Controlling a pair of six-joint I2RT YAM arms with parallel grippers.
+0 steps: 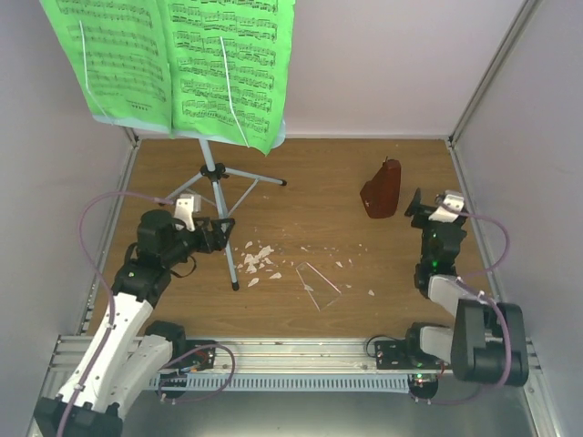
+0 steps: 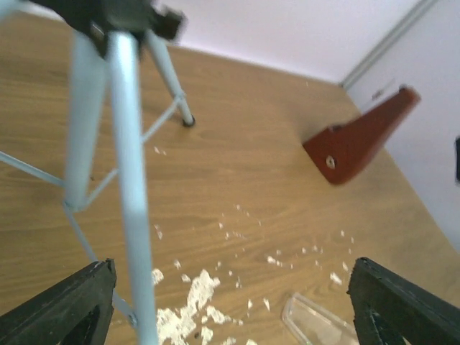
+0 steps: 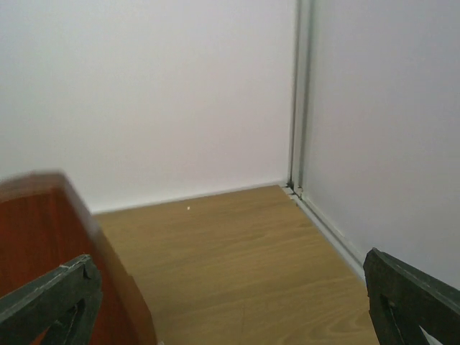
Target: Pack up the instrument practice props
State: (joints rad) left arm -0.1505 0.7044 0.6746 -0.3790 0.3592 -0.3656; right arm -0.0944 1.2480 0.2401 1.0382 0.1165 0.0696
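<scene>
The music stand (image 1: 215, 175) rises on grey tripod legs at the back left, and green sheet music (image 1: 173, 59) covers its desk. My left gripper (image 1: 222, 231) is open beside the stand's front leg. In the left wrist view that leg (image 2: 130, 187) runs between the jaws, close to the left finger (image 2: 68, 309), with no contact visible. The reddish-brown metronome (image 1: 381, 189) stands at the right. My right gripper (image 1: 416, 208) is open just right of it. In the right wrist view the metronome (image 3: 50, 237) sits by the left finger (image 3: 50, 298); the gripper (image 3: 230, 309) holds nothing.
White crumbs (image 1: 257, 261) lie scattered on the wooden floor in front of the tripod. A clear plastic piece (image 1: 317, 284) lies right of them, and it shows as well in the left wrist view (image 2: 316, 327). Pale walls close in on three sides.
</scene>
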